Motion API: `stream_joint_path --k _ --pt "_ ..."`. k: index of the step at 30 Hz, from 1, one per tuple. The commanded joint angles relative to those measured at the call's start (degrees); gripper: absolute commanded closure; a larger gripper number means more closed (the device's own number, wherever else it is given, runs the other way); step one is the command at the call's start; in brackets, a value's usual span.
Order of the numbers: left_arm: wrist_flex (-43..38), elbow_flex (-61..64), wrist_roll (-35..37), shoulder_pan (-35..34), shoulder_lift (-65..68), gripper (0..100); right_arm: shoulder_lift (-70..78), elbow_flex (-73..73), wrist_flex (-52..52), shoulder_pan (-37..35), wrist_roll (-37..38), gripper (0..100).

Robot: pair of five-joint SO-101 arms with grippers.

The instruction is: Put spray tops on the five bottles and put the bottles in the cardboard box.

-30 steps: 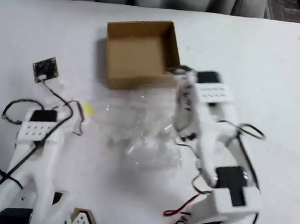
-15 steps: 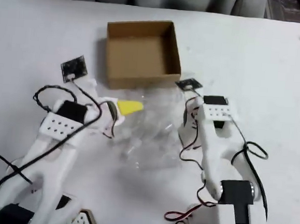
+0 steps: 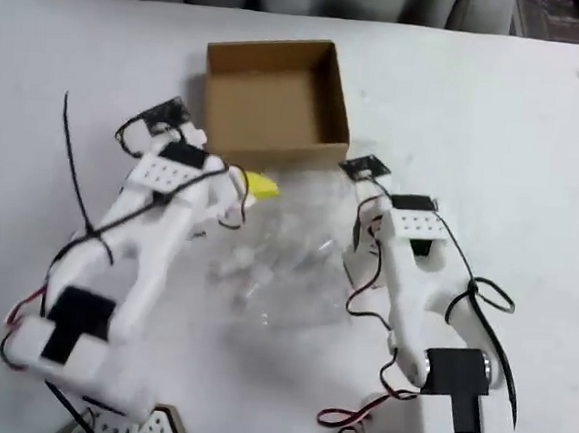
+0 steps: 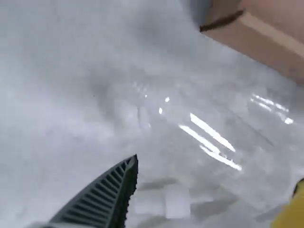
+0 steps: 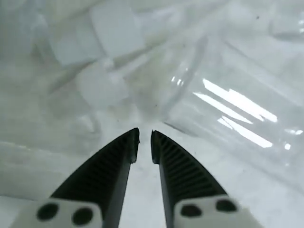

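Note:
The open cardboard box [image 3: 269, 95] stands at the back middle of the table. In front of it several clear bottles [image 3: 286, 256] lie in a loose pile with white spray tops [image 5: 114, 28] among them. My left gripper [image 4: 216, 173] is open at the pile's left side, near the box's front corner. Its yellow finger [image 3: 260, 185] points at the bottles, and a white spray top [image 4: 173, 202] lies between the jaws. My right gripper [image 5: 143, 140] is slightly open and holds nothing; it sits low at the pile's right edge, its tips just short of a clear bottle [image 5: 228, 104].
Both white arms flank the pile, with loose cables around them. A small dark board [image 3: 364, 166] sticks out above the right arm, just right of the box's front corner. Bare white table stretches to the far left and far right.
The left arm has swung in from the left toward the pile and the box. The right arm drew back from the box's corner to the pile, then stayed still.

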Motion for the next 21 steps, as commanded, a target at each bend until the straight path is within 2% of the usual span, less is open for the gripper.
stream_joint_path --k 1,11,15,21 --pt "0.6 -8.4 1.8 -2.4 6.1 55 -2.5 0.6 -2.7 -0.1 3.7 98.1" --pt "0.4 -12.0 1.7 -2.5 13.6 56 -2.5 0.9 -4.7 -0.5 4.1 98.1" --pt "0.3 -11.8 1.6 -3.9 14.0 69 -2.2 0.9 -4.7 -0.5 4.2 98.1" --pt "-1.5 -11.4 1.1 -11.0 14.2 94 2.9 -0.4 -4.7 -0.4 6.6 98.1"
